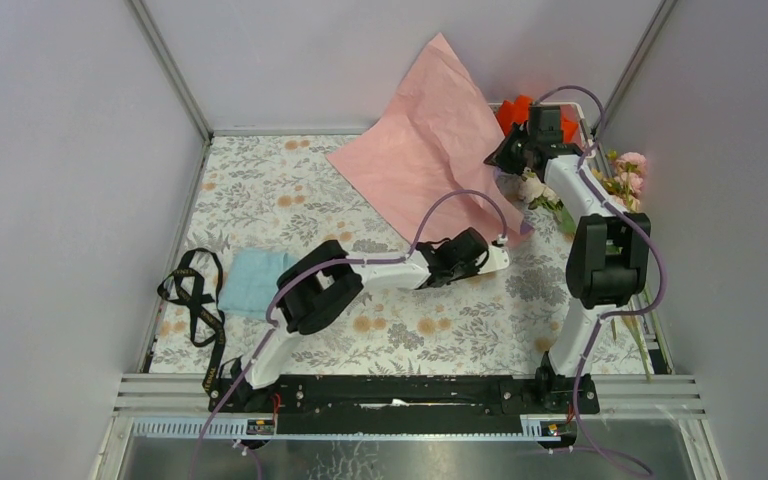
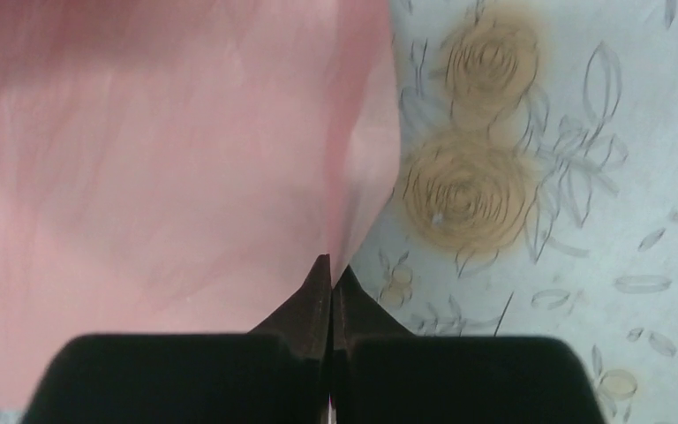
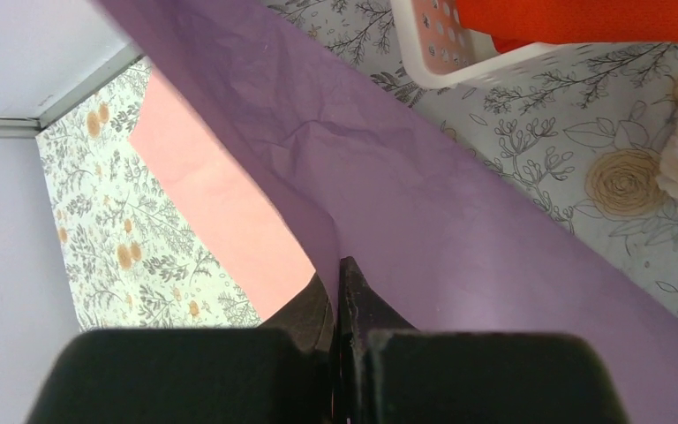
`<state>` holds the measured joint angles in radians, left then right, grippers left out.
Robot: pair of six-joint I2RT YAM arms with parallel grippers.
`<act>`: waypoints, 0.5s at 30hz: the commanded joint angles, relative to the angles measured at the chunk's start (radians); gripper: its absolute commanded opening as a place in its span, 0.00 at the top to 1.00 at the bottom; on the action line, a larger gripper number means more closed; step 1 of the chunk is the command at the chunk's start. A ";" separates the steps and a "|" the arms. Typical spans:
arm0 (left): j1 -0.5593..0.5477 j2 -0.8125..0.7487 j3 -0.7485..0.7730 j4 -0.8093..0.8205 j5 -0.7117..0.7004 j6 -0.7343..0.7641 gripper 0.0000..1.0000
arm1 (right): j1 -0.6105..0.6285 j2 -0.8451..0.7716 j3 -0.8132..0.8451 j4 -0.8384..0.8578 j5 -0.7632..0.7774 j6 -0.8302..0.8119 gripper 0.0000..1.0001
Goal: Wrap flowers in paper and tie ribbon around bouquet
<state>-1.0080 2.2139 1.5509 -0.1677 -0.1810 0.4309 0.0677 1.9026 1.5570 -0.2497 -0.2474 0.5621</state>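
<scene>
The paper [image 1: 430, 140], pink face up, hangs lifted above the far right of the table [image 1: 260, 190]. The left arm's fingers [image 2: 316, 300] pinch its near corner; the right arm's fingers [image 3: 315, 307] pinch its right edge. The flowers [image 1: 625, 175] lie beside the right arm.

Raised paper [image 1: 430, 140] walls off back centre-rt. Basket [image 3: 503, 60] w/ orange cloth [image 3: 583, 22] fills back-rt corner, flowers [image 1: 628, 172] line rt edge. Blue cloth [image 1: 255, 282] + ribbon [image 1: 195, 300] crowd front-left. Tablecloth [image 1: 260, 190] back-left & front-centre: open passage.
</scene>
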 commanded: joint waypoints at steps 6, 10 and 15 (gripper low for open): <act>0.116 -0.312 -0.223 0.019 -0.043 0.104 1.00 | 0.007 -0.176 0.069 -0.064 0.135 -0.126 1.00; 0.287 -0.465 -0.362 -0.013 0.008 0.166 1.00 | 0.023 -0.275 -0.043 -0.058 0.165 -0.144 1.00; 0.514 -0.540 -0.431 -0.021 0.043 0.201 1.00 | 0.133 -0.416 -0.293 0.012 0.209 -0.101 1.00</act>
<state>-0.6281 1.7031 1.1770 -0.1764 -0.1673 0.5720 0.1036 1.5879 1.4155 -0.2852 -0.0917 0.4496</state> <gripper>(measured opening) 0.007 0.011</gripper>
